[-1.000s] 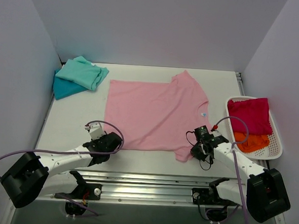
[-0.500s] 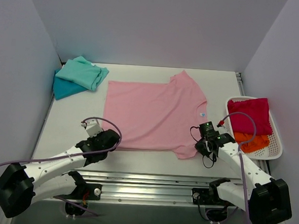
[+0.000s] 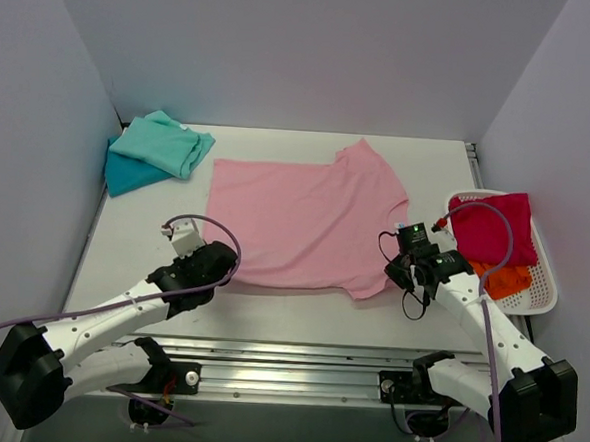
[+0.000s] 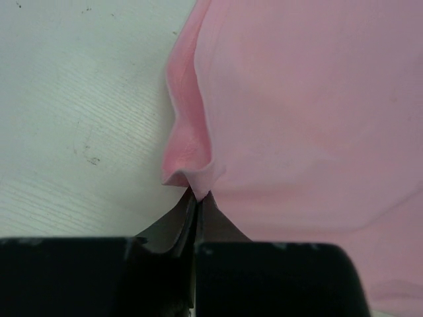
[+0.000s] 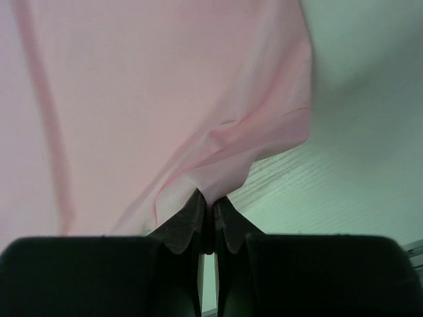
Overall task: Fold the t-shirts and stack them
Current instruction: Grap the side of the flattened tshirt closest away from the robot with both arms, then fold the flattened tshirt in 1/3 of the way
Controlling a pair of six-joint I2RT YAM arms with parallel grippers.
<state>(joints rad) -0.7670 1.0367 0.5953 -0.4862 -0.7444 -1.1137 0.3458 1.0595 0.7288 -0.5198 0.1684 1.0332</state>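
A light pink t-shirt [image 3: 305, 217] lies spread on the table, its near edge lifted at both corners. My left gripper [image 3: 224, 264] is shut on its near left corner; in the left wrist view the gripper [image 4: 197, 197] pinches a peak of pink cloth [image 4: 192, 173]. My right gripper [image 3: 396, 271] is shut on the near right sleeve; in the right wrist view the gripper [image 5: 210, 198] pinches the pink sleeve cloth [image 5: 218, 172]. A mint green shirt [image 3: 161, 143] lies folded on a teal blue shirt [image 3: 130, 176] at the far left. A crimson red shirt [image 3: 493, 225] and an orange shirt [image 3: 502, 279] lie in the basket.
A white lattice basket [image 3: 538, 294] stands at the right edge of the table. Grey walls close in the left, back and right sides. A metal rail [image 3: 297, 356] runs along the near edge between the arm bases.
Both grippers have moved away from me and lifted, drawing the pink shirt's near edge up and toward the back. The near right sleeve has risen off the table.
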